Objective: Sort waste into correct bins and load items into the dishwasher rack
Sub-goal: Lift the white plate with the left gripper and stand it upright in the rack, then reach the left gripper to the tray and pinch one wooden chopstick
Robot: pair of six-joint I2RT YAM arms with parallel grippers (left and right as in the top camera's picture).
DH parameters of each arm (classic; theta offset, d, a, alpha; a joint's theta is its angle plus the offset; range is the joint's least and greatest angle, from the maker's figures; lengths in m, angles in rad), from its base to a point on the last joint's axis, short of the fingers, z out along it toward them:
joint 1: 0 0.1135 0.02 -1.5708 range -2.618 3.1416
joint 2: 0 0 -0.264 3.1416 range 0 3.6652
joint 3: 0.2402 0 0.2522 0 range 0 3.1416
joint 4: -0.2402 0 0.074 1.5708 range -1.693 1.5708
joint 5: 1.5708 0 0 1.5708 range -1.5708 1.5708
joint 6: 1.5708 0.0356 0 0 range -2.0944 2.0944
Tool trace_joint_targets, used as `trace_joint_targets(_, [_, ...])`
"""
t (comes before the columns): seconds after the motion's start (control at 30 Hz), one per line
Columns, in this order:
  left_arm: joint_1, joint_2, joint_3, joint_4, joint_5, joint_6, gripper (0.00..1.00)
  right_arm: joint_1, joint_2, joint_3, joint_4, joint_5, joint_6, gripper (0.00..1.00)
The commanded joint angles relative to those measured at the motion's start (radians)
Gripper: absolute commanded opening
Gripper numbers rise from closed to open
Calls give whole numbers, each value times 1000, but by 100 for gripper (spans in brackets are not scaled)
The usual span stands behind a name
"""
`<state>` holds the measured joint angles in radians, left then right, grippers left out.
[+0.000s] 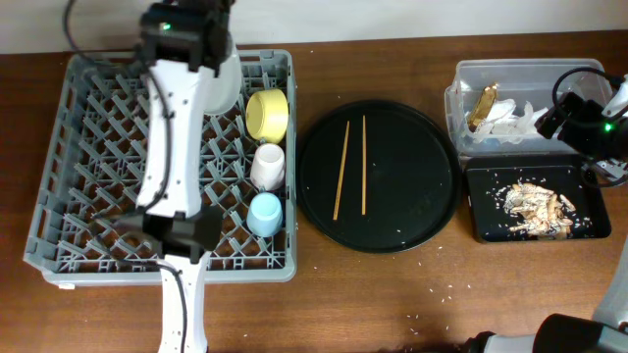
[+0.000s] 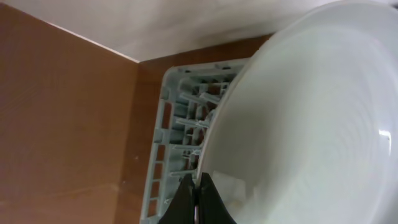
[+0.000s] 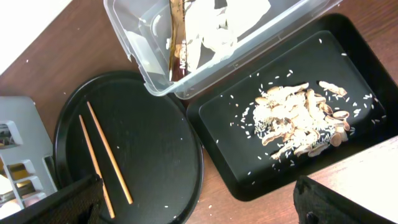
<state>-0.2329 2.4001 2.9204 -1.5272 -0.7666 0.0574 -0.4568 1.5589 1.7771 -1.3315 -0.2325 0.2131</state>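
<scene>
My left gripper point(image 2: 196, 198) is shut on the rim of the pale plate point(image 2: 311, 118), holding it on edge over the back of the grey dishwasher rack point(image 1: 88, 176); the plate point(image 1: 226, 88) shows beside the arm. The yellow bowl point(image 1: 267, 113), white cup point(image 1: 268, 165) and light-blue cup point(image 1: 264, 214) stand in the rack. Two chopsticks point(image 1: 340, 172) lie on the round black tray point(image 1: 412, 216). My right gripper point(image 3: 199, 208) is open and empty, above the clear tub point(image 1: 471, 74) and the flat black tray point(image 1: 486, 230). The tub holds the wrapper point(image 1: 483, 106) and napkins point(image 1: 515, 120). Food scraps point(image 1: 535, 206) lie in the flat tray.
The right wrist view shows the chopsticks point(image 3: 109, 152), the round tray point(image 3: 155, 155), the tub point(image 3: 134, 50), the flat tray point(image 3: 224, 168) and the scraps point(image 3: 298, 121). Rice grains are scattered in the flat tray. A white wall runs behind the rack point(image 2: 180, 124).
</scene>
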Motion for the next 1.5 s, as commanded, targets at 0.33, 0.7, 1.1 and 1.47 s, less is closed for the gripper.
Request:
trace_joint_targets(0.33, [-11,37,-247,201,-146,-23,0,-2,3,-5,0,9,4,98])
trace_joint_targets(0.7, [-46,39,-364,244,-44,-23,47,-2,3,-5,0,9,4,98])
trace_joint_targets(1.1, [-69,13,-119,156,377,-23,74,-2,3,-5,0,9,4,99])
trace_joint_targets(1.47, [-214,26,-23,-24,941,-57,67,-2,3,-5,0,9,4,98])
